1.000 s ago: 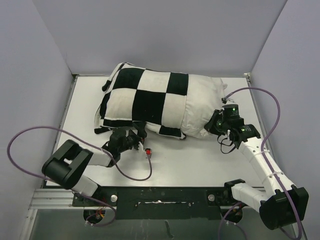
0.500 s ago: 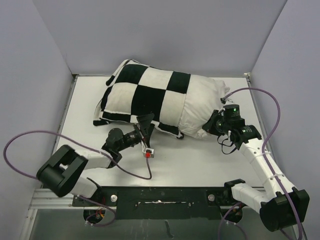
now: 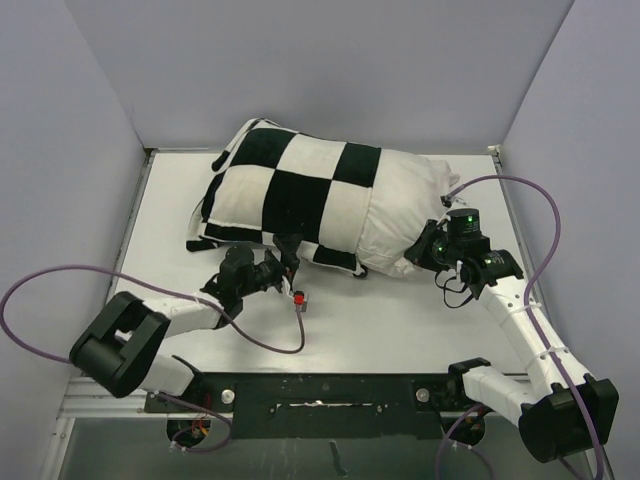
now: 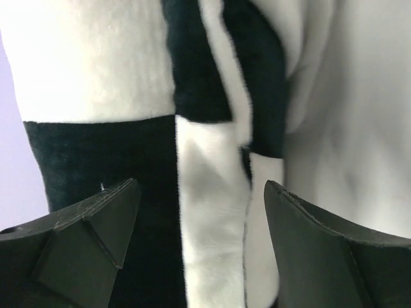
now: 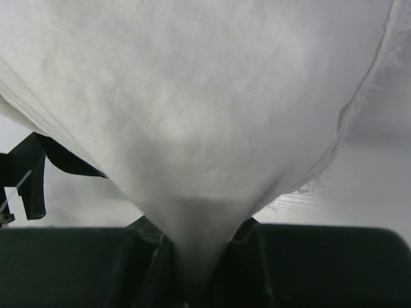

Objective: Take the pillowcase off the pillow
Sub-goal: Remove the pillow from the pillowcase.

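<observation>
Black-and-white pillowcase [image 3: 290, 195] covers most of the white pillow [image 3: 405, 215] on the table [image 3: 400, 320]; right gripper [image 3: 428, 248] clamps the pillow's bare end, left gripper [image 3: 284, 266], fingers [image 4: 83, 237] apart, should seize only the pillowcase's near hem before pulling.

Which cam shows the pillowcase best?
Top external: the whole checkered pillowcase on the pillow, whose right end is bare. Left wrist shows only a patch of checks between the open left gripper. Right wrist shows just white pillow fabric pinched by the right gripper.
</observation>
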Controlling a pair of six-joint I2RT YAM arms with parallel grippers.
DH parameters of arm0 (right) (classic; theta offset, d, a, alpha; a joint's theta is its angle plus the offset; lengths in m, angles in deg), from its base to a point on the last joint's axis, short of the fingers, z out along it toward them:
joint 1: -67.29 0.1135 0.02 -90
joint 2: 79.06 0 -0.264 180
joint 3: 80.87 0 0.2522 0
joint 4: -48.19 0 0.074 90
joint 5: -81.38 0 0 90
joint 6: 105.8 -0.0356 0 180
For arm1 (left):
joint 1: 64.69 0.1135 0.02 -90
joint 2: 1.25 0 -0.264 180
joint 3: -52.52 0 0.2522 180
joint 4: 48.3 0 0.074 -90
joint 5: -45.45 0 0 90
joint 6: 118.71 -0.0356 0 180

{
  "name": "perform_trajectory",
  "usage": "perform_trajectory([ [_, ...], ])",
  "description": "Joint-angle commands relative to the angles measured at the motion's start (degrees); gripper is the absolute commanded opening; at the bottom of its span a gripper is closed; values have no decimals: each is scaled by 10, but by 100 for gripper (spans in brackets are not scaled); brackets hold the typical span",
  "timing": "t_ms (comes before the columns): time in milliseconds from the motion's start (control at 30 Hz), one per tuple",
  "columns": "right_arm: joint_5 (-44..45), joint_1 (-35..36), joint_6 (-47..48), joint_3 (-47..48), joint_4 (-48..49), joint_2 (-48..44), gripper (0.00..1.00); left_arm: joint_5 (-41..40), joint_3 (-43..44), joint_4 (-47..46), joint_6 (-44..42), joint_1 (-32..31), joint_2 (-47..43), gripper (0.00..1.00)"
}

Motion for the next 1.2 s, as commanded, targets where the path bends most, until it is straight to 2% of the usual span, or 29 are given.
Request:
perform_trajectory([
  [0,-17,-8,7,23,22,-15,0,73,7,202,3,2,-121,78],
  [67,-19,-11,7,25,23,-14,0,78,-13,197,-9,0,-131,79],
  [300,-28,-11,-3,20,31,-17,0,-17,2,-42,-15,4,22,80],
  [500,-25,-11,0,23,24,-28,0,-14,27,-42,-32,11,53,80],
  [567,-24,-12,2,23,23,-29,0,-18,31,-79,-30,8,65,80],
  [733,-21,-12,2,17,23,-28,0,-17,24,-240,-37,12,111,79],
  [833,-23,-13,-1,16,25,-27,0,-13,29,-215,-32,17,96,76],
  [1033,-23,-19,-1,17,20,-28,0,6,30,-73,-15,17,33,54],
  [1167,-31,-30,-3,18,20,-25,0,-2,35,6,-24,17,13,18],
])
